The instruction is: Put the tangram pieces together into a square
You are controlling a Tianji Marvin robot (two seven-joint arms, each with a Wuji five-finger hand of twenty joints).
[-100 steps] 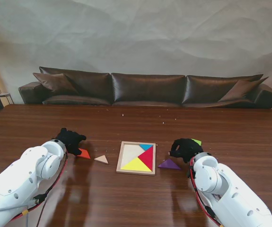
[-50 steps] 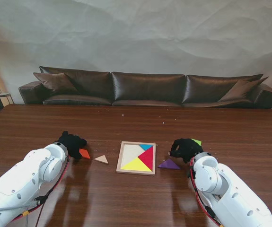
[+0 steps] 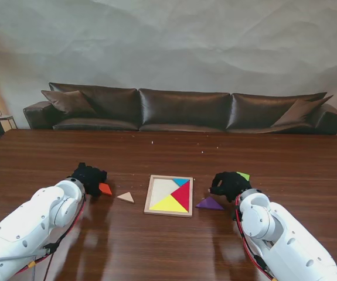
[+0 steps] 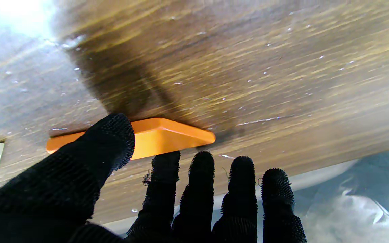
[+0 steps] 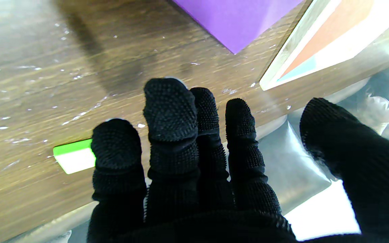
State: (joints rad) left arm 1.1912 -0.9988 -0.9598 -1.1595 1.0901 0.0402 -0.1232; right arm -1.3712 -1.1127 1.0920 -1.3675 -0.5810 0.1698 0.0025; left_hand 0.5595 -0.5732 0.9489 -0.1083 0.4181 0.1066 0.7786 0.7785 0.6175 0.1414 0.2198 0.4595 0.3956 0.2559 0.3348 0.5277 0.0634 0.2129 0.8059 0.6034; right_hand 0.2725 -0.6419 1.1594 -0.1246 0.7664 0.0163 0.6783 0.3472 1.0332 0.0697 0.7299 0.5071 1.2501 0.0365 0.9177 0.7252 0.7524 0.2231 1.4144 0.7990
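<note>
Tangram tray (image 3: 149, 200) holds yellow, red and blue pieces; our left hand (image 3: 88, 175) touches the orange piece (image 3: 105, 189), right hand (image 3: 230, 184) spread, empty.

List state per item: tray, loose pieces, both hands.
Tray: flat on the table, part filled; blue, red and yellow pieces in.
Orange piece: flat on the table, left robot hand at it, thumb over its edge, not lifted.
Beige triangle: loose, left of tray.
Purple triangle: loose, right of tray.
Green piece: loose, beside the right robot hand, which holds nothing.
</note>
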